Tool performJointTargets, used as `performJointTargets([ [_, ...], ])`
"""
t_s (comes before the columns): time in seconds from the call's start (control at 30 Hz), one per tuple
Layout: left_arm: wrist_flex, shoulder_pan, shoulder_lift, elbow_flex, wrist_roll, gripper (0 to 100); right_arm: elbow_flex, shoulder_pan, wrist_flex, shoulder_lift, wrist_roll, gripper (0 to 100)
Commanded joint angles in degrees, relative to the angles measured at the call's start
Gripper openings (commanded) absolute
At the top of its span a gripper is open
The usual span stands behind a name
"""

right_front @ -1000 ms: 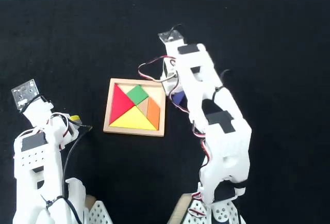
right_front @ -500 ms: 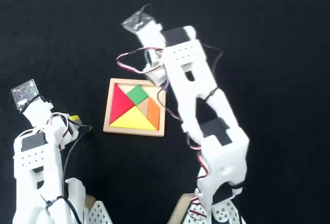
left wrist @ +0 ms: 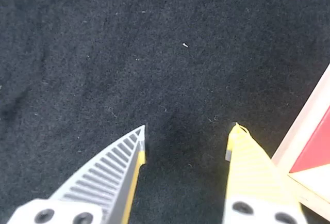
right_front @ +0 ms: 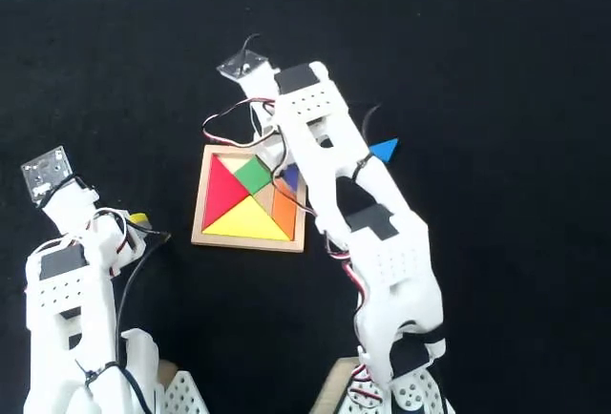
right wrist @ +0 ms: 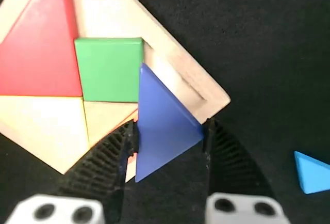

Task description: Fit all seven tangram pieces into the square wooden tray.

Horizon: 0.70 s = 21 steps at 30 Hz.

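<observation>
The square wooden tray lies at mid-table with a red triangle, a green square, a yellow triangle and an orange piece in it. My right gripper is shut on a dark blue triangle and holds it over the tray's rim, beside the green square. The same blue triangle is held near the tray's far right corner. A light blue triangle lies on the cloth to the right. My left gripper is open and empty, just left of the tray.
Black cloth covers the whole table. The right arm stretches over the ground right of the tray. The left arm stands at the near left, with bare cloth ahead of it.
The right arm swung left from beside the tray to over its far right corner, carrying the dark blue triangle. The light blue triangle came into sight. The left arm stayed still.
</observation>
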Motion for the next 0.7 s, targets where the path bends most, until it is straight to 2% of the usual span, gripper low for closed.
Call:
performJointTargets([
  [0.0, -0.7, -0.2, -0.9, -0.3, 0.2, 26, -3.1, -0.6, 0.5, -0.8, -0.5, 14.2],
  [0.13, -0.7, -0.2, -0.9, -0.3, 0.2, 26, -3.5, -0.9, 0.6, -0.7, -3.5, 15.2],
  [0.3, -0.7, -0.2, -0.9, -0.3, 0.2, 26, -3.2, -0.9, 0.7, -0.7, -4.6, 26.7],
  [0.53, -0.7, -0.2, -1.0, -0.3, 0.2, 26, -3.4, -1.0, 0.8, -0.9, -4.2, 27.0],
  [0.67, -0.7, -0.2, -1.0, -0.3, 0.2, 26, -8.0, 2.2, 4.1, -2.4, -2.6, 26.1],
])
